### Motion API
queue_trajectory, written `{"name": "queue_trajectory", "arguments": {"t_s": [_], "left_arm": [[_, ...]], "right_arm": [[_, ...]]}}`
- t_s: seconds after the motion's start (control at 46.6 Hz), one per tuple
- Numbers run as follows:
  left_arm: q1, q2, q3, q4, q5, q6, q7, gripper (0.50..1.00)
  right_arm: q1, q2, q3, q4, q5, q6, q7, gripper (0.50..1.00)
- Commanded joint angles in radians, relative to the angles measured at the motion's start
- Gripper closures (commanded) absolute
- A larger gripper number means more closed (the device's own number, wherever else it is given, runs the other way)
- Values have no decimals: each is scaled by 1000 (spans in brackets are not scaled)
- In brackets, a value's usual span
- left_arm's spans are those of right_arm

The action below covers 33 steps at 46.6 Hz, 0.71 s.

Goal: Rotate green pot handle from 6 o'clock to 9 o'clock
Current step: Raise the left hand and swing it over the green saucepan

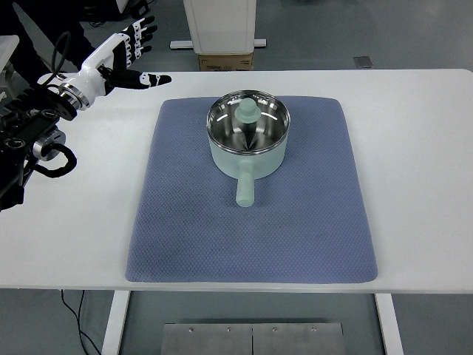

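Observation:
A pale green pot (pixel 248 140) with a shiny steel inside stands on a blue-grey mat (pixel 295 222) near the mat's far middle. Its green handle (pixel 244 185) points straight toward the near edge. A glass lid with a green knob covers the pot. My left hand (pixel 131 50) hovers over the table's far left corner, well left of the pot, fingers spread and holding nothing. No right arm shows.
The white table (pixel 414 118) extends around the mat on all sides. Beyond the far edge stand a white cabinet base (pixel 219 26) and a cardboard box (pixel 225 62). Black cables and arm hardware (pixel 29 140) crowd the left edge.

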Motion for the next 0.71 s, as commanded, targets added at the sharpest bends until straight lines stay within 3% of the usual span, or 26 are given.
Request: {"name": "queue_trajectory", "arguments": {"t_s": [0.0,0.301,0.687], "left_arm": [[-11,5,-1,-14,68,2,0,500],[-74,80,1,-218,154,7,0,500],[-115,92,-1,-361,419,9,-2,500]], "right_arm": [[0,0,0,0,0,0,0,500],[0,0,0,0,0,0,0,500],[0,0,0,0,0,0,0,500]]}}
